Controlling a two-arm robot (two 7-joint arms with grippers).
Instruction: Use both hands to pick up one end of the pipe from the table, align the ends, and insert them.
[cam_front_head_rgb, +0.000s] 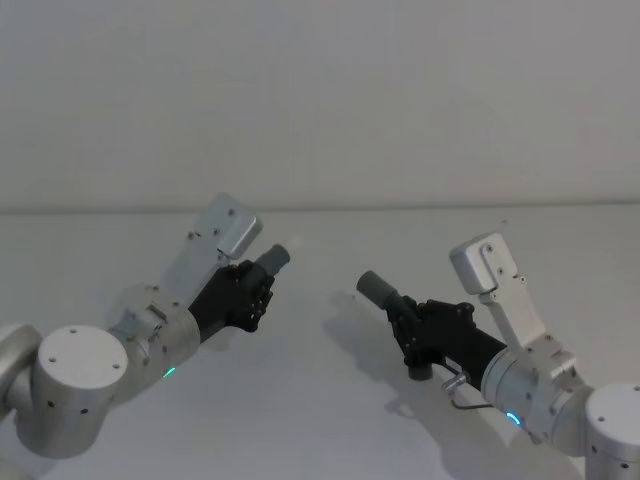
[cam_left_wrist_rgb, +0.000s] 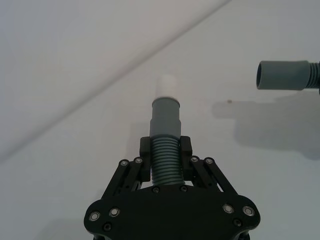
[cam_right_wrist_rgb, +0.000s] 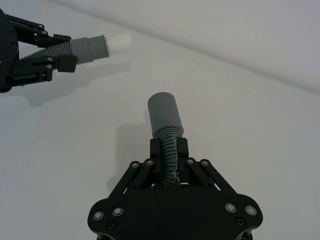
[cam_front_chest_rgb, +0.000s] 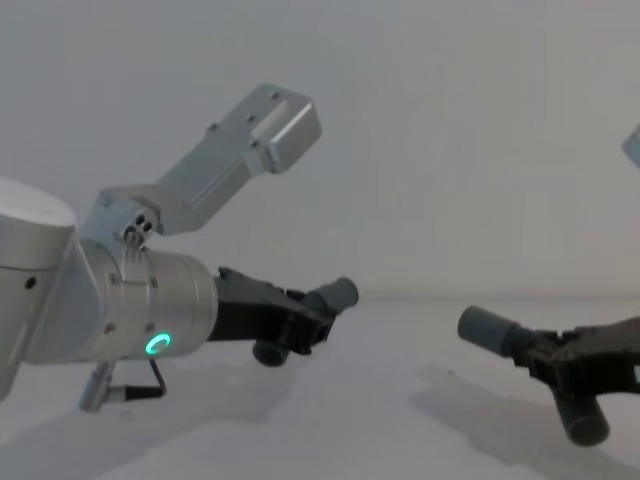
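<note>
Both pipe pieces are held up off the white table (cam_front_head_rgb: 320, 410). My left gripper (cam_front_head_rgb: 252, 292) is shut on the ribbed part of one piece; its narrower grey end (cam_left_wrist_rgb: 165, 117), with a white tip (cam_left_wrist_rgb: 168, 85), sticks out past the fingers. My right gripper (cam_front_head_rgb: 412, 318) is shut on the ribbed part of the other piece, whose wider socket end (cam_right_wrist_rgb: 164, 114) points up and left. The two ends (cam_front_head_rgb: 275, 259) (cam_front_head_rgb: 378, 288) face each other across a gap, apart and not in line. In the chest view the left end (cam_front_chest_rgb: 341, 293) sits higher than the socket (cam_front_chest_rgb: 486, 328).
The table runs back to a plain pale wall (cam_front_head_rgb: 320, 100). Shadows of the arms and the pipe pieces lie on the table below them (cam_front_head_rgb: 350, 345).
</note>
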